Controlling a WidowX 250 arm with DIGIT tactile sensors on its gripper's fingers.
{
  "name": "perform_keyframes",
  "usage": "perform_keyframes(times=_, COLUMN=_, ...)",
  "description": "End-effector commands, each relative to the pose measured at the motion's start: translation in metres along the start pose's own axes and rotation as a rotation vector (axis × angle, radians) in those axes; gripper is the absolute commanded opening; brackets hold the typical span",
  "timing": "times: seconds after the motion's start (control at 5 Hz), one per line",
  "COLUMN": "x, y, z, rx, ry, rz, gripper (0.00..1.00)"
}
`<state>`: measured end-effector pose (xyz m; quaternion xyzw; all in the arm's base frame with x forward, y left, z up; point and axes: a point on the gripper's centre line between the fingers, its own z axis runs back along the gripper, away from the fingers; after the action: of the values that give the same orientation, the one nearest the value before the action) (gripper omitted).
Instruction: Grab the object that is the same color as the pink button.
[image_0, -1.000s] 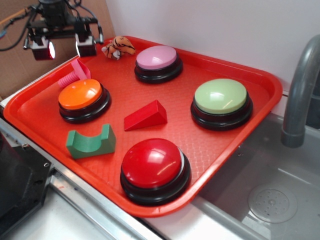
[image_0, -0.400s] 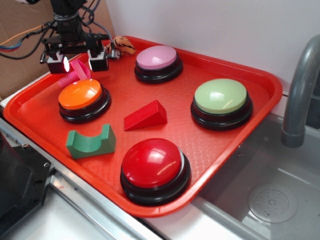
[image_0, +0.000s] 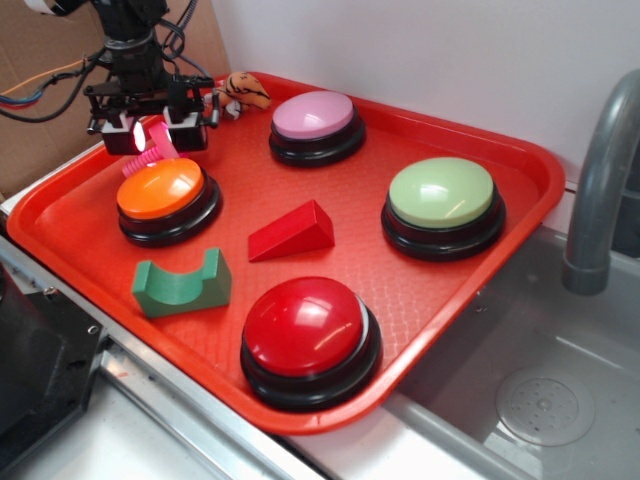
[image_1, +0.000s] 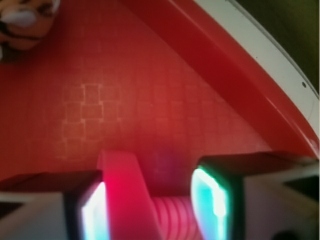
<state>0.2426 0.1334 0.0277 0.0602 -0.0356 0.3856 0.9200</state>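
Note:
The small bright pink bolt (image_0: 160, 141) lies on the red tray (image_0: 523, 165) at the far left, just behind the orange button (image_0: 160, 189). My gripper (image_0: 152, 139) is low over it, open, with one finger on each side. In the wrist view the bolt (image_1: 123, 196) sits between the jaws of the gripper (image_1: 152, 206). Its flat head rests against the left pad (image_1: 93, 214). The ribbed shaft reaches to the right pad (image_1: 212, 200). The pink button (image_0: 314, 116) stands at the back of the tray, to the gripper's right.
A plush tiger (image_0: 240, 92) lies just behind the gripper and shows in the wrist view (image_1: 25, 22). A red wedge (image_0: 292, 232), a green arch block (image_0: 181, 285), a green button (image_0: 441, 194) and a red button (image_0: 305, 326) share the tray. A grey faucet (image_0: 600, 170) and sink are on the right.
My gripper has come down and forward from above the tray's back-left rim and now straddles the pink bolt. The bolt has shifted slightly; the other objects have not moved.

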Motion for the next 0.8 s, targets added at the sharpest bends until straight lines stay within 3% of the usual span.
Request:
perform_keyframes(times=0.0, x=0.009, y=0.016, z=0.013, rx=-0.017, ry=-0.036, rz=-0.034, gripper=0.0)
perform_keyframes(times=0.2, x=0.01, y=0.021, z=0.043, rx=-0.016, ry=-0.04, rz=-0.119, gripper=0.0)
perform_keyframes(times=0.4, x=-0.001, y=0.017, z=0.096, rx=-0.029, ry=-0.122, rz=-0.204, gripper=0.0)
perform_keyframes(times=0.6, x=-0.011, y=0.022, z=0.147, rx=0.015, ry=-0.113, rz=-0.338, gripper=0.0)
